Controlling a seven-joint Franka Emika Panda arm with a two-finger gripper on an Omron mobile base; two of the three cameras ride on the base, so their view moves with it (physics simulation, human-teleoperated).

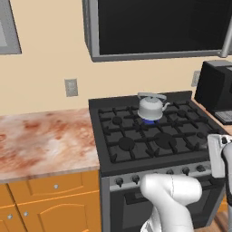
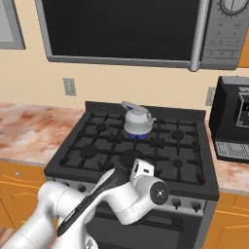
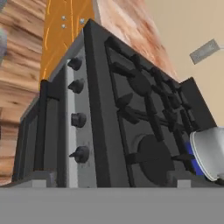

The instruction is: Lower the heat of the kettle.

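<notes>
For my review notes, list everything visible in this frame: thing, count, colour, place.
small rounded silvery-white metal kettle: one, on a rear burner over a blue flame
black gas stove: one, between the counters
dark control knobs: a row on the stove's front panel
marbled reddish counter: left of the stove
orange cabinets: below that counter
black boxy coffee machine: one, right of the stove
grey microwave: one, above the stove
grey wall outlets: two, on the beige wall
white arm: in front of the stove; pincer open
</notes>
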